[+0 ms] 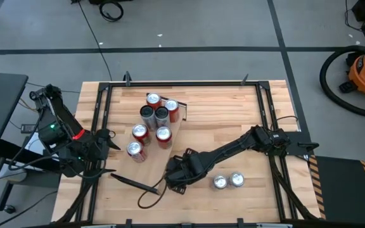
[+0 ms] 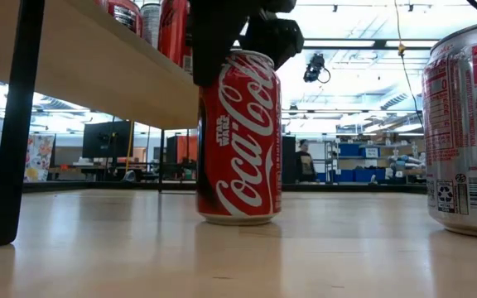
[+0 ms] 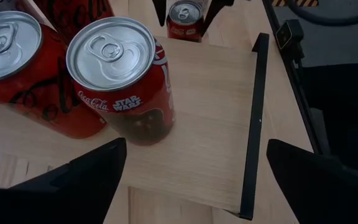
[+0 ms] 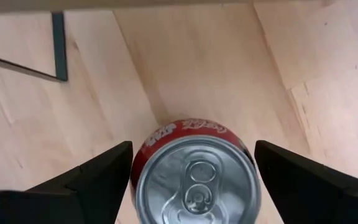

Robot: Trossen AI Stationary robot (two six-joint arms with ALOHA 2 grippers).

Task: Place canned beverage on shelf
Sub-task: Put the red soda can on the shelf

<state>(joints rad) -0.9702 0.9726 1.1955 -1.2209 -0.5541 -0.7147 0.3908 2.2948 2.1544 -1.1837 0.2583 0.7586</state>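
A red can stands upright on the tabletop, just off the near end of the shelf, with the right gripper lowered over it. The gripper's fingers are spread to either side of the can's top; whether they touch it cannot be told. Seen level from the table, the can sits on its base on the wood, the gripper's dark bulk over its rim and the shelf's raised plank beside it.

On the shelf, seven cans stand in a loose cluster, red and dark ones mixed. The nearest, a red one with a Star Wars mark, stands by the shelf's bare end, which is edged by a thin dark bar.

The left gripper hangs over that end of the shelf, jaws wide apart and holding nothing.

Away from the shelf, beyond the right gripper, two silver-topped cans stand side by side on the tabletop.
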